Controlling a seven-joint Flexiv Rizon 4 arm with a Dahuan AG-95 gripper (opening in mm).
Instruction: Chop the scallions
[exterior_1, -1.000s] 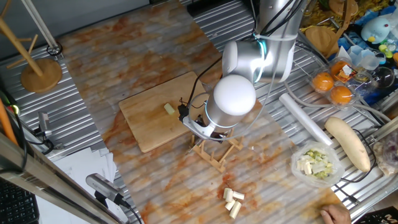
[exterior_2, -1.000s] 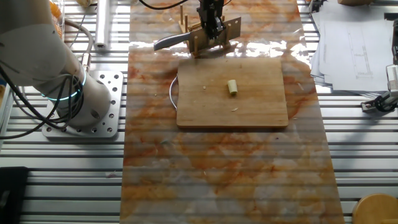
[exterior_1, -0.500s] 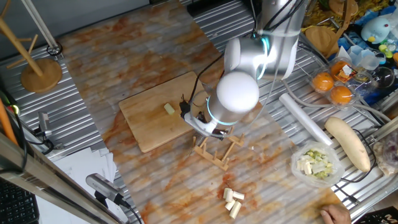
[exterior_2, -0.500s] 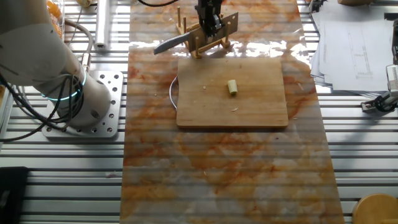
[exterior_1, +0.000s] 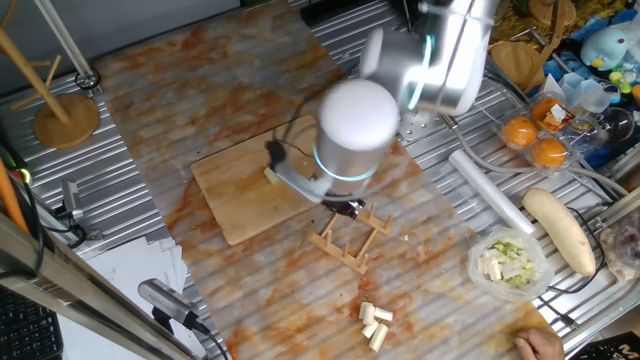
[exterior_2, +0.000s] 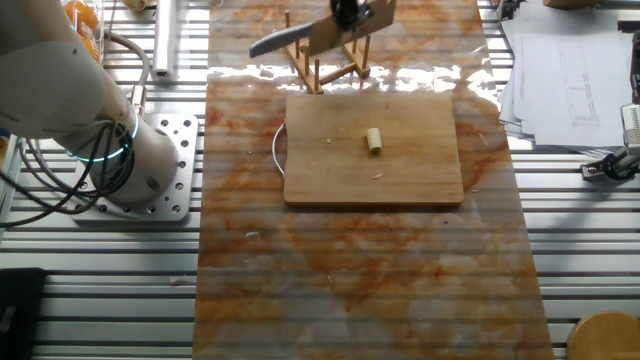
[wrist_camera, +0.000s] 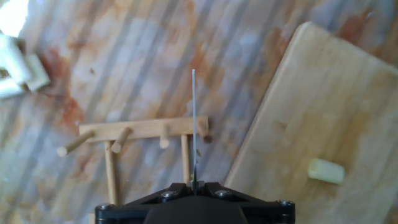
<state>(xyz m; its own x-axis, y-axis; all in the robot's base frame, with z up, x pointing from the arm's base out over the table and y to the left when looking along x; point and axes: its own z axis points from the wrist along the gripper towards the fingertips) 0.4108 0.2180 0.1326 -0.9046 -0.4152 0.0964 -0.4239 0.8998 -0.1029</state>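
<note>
On the surface (exterior_2: 360, 290), the cutting board (exterior_2: 330, 180) carries the scallions (exterior_2: 374, 140) stub just right of its centre. The knife (exterior_2: 330, 30) is held clamped in the jaws of the gripper (exterior_2: 349, 10), lifted above the wooden rack (exterior_2: 330, 72) at twelve o'clock of the board. Fetching appears done; next the blade must be carried toward six o'clock and lowered across the stub.

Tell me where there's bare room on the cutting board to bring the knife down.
The cutting board is mostly bare: only the scallion stub lies right of centre, with wide free wood to its left and along the near edge. It is crowded behind the board, where the wooden rack stands and the gripper holds the knife.
</note>
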